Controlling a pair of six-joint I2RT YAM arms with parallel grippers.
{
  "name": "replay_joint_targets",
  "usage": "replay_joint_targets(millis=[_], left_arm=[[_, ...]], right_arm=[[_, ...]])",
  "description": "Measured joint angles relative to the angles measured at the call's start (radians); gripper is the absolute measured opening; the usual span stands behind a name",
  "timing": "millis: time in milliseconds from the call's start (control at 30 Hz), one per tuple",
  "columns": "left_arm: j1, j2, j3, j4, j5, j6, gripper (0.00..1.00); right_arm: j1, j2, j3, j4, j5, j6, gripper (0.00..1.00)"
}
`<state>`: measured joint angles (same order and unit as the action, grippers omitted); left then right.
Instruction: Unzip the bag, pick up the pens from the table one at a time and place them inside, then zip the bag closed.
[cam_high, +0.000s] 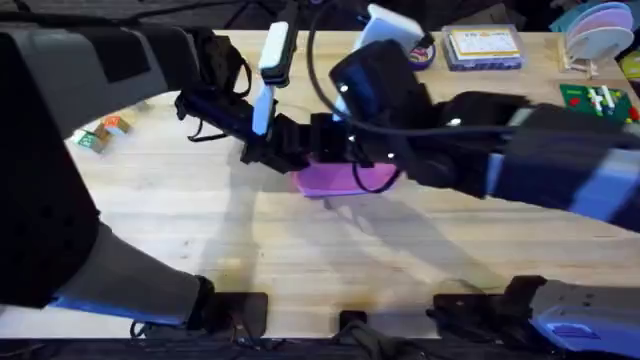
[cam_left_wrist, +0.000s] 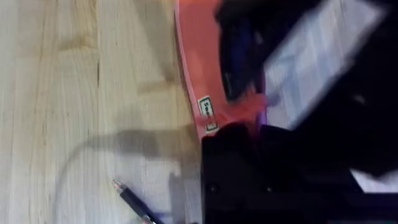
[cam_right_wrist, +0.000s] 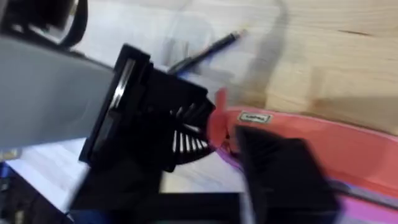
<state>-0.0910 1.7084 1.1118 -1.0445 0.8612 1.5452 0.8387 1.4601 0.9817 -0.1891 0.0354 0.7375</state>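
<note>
Bag (cam_left_wrist: 193, 68) label unreadable | left hand (cam_high: 262, 150) state unclear | right hand (cam_high: 330, 135) state unclear | pen (cam_left_wrist: 134, 202) beside bag

Small coloured blocks (cam_high: 103, 131) lie at the left edge of the overhead frame, a green one nearest the edge and an orange one beside it. At the upper right a clear plastic box (cam_high: 483, 48) holds purple and yellow contents. Right of it, in the upper right corner, pale pink and blue plates (cam_high: 594, 28) stand upright in a wooden rack (cam_high: 576, 64). Below them, at the right edge, sits a green board (cam_high: 593, 102) with white pieces on it.
</note>
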Motion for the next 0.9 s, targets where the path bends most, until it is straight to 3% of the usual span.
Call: replay_joint_targets(millis=[100, 133, 367, 600, 633, 667, 700, 733, 767, 900], left_arm=[[0.000, 0.000, 0.000, 0.005, 0.002, 0.000, 0.042], [-0.002, 0.000, 0.000, 0.005, 0.002, 0.000, 0.042], [-0.002, 0.000, 0.000, 0.005, 0.003, 0.000, 0.042], [-0.002, 0.000, 0.000, 0.005, 0.003, 0.000, 0.045], [-0.002, 0.000, 0.000, 0.006, 0.003, 0.001, 0.112], [-0.002, 0.000, 0.000, 0.005, 0.005, 0.003, 0.269], [-0.002, 0.000, 0.000, 0.005, 0.007, 0.003, 0.723], [-0.002, 0.000, 0.000, 0.005, 0.007, 0.003, 0.888], [-0.002, 0.000, 0.000, 0.004, 0.007, 0.001, 0.964], [-0.002, 0.000, 0.000, 0.005, 0.007, 0.001, 0.992]], right_arm=[[-0.006, -0.055, 0.001, -0.066, 0.012, -0.041, 0.946], [-0.005, -0.075, 0.001, -0.097, 0.017, -0.056, 0.983], [-0.015, -0.209, 0.001, -0.302, 0.052, -0.189, 0.998], [-0.016, -0.333, 0.001, -0.392, 0.058, -0.256, 0.998], [-0.016, -0.345, 0.001, -0.399, 0.058, -0.263, 0.998], [-0.016, -0.355, 0.001, -0.407, 0.059, -0.269, 0.998], [-0.016, -0.371, 0.001, -0.427, 0.070, -0.289, 0.998], [-0.016, -0.375, 0.001, -0.433, 0.074, -0.303, 0.998], [-0.016, -0.377, 0.001, -0.439, 0.075, -0.321, 0.997], [-0.016, -0.378, 0.001, -0.447, 0.077, -0.401, 0.997]])
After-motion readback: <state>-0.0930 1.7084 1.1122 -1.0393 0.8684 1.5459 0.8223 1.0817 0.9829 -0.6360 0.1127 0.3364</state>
